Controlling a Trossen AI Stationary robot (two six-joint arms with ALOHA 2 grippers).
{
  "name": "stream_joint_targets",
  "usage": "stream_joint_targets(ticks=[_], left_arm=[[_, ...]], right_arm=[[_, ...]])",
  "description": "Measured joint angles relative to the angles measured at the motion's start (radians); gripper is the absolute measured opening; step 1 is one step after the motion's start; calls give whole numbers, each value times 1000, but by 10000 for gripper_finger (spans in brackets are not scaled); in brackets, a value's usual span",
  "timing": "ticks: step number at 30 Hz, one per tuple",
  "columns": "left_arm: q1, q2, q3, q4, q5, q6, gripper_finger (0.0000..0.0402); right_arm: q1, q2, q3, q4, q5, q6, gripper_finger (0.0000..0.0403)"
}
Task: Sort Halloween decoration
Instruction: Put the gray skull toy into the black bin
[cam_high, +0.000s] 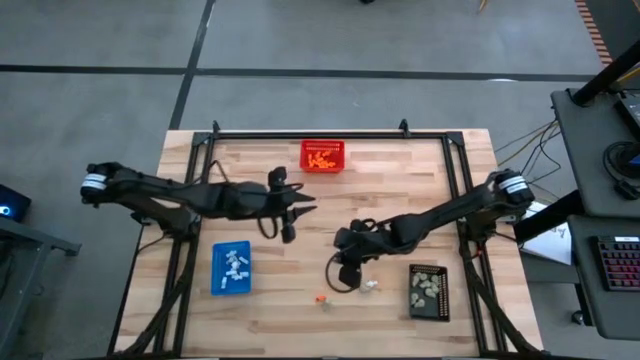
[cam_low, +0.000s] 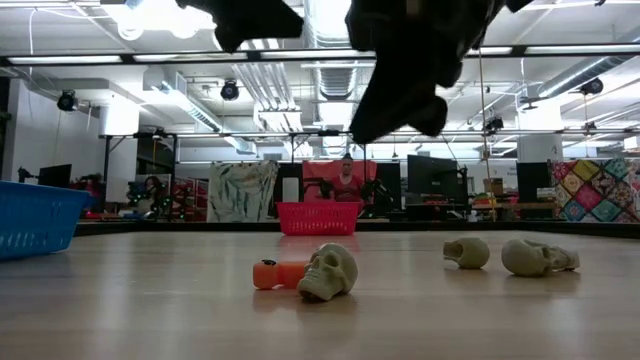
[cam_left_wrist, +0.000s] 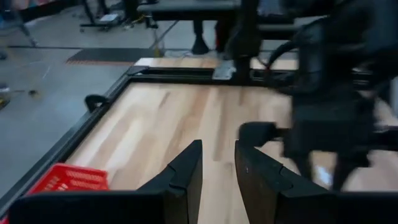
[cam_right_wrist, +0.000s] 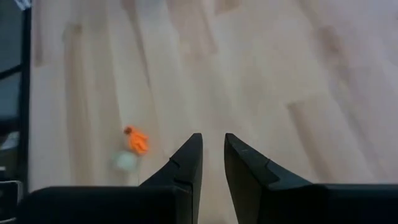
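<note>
Loose Halloween trinkets lie on the wooden table near its near edge: an orange one (cam_high: 319, 298) (cam_low: 274, 273) (cam_right_wrist: 135, 140) beside a pale skull (cam_low: 330, 271) (cam_right_wrist: 125, 162), and two more pale skulls (cam_low: 467, 252) (cam_low: 538, 257) to the right. My right gripper (cam_high: 345, 272) (cam_right_wrist: 212, 152) hovers above the table just short of them, narrowly open and empty. My left gripper (cam_high: 291, 216) (cam_left_wrist: 217, 158) hangs over the table's middle, also narrowly open and empty.
A red mesh basket (cam_high: 323, 155) (cam_low: 318, 217) with orange pieces stands at the far edge. A blue tray (cam_high: 231, 268) with white pieces sits near left, and a black tray (cam_high: 429, 291) with beige pieces near right. A black frame (cam_high: 330, 134) rims the table.
</note>
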Motion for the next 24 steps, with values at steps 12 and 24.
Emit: stream_joint_targets(ticks=[12,24], left_arm=[[-107,-58,-10,0,0,0,77],[-115,-40,-10,-6,-1,0,77]], right_arm=[[26,197,207,-367,-208,187,56],[48,244,315,-663,-101,291,45]])
